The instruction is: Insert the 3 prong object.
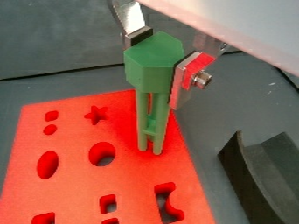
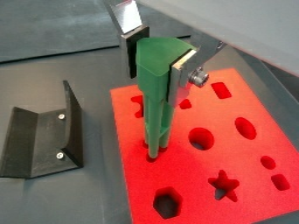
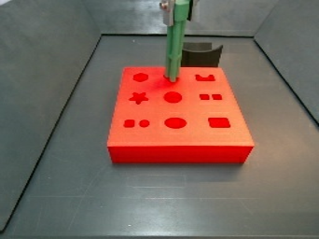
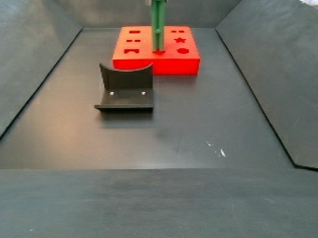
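My gripper (image 1: 162,59) is shut on the thick top end of the 3 prong object (image 1: 149,96), a long bright-green stick of parallel rods that hangs upright. Its lower tips reach the top of the red block (image 1: 65,131), which has several shaped holes. I cannot tell whether the tips are inside a hole. The same grip shows in the other wrist view, with the gripper (image 2: 160,59), the stick (image 2: 158,109) and the block (image 2: 239,162). In both side views the stick (image 3: 176,47) (image 4: 158,23) stands on the block (image 3: 187,135) (image 4: 180,58), near its edge by the fixture.
The fixture (image 2: 47,131) stands on the dark floor beside the red block, also seen in a side view (image 4: 125,88) and behind the block (image 3: 203,54). Grey walls (image 3: 50,84) slope up round the floor.
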You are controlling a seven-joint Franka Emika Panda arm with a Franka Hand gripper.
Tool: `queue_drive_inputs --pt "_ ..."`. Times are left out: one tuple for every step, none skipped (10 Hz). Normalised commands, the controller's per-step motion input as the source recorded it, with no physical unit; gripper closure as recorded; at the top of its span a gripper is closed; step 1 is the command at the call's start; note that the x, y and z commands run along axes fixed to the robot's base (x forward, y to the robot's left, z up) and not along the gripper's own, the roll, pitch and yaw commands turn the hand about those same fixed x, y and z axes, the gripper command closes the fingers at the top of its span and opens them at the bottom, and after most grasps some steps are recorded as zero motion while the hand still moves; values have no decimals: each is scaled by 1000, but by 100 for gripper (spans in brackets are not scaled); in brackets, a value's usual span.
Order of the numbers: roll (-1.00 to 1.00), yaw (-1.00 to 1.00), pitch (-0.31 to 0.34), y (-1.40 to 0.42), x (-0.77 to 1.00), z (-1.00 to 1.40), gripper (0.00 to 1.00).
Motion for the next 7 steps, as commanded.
queue_drive_inputs --pt "139 -209 -23 51 0 -223 100" --pt "94 -309 -7 94 -109 -111 100" --pt "63 -297 -20 71 -71 -117 100" --pt "29 -246 -29 49 -46 -120 100" --pt "0 -209 -73 74 -134 -117 100" --pt "0 -106 -47 43 -97 -29 100" --pt "-14 -14 -19 149 -63 0 100"
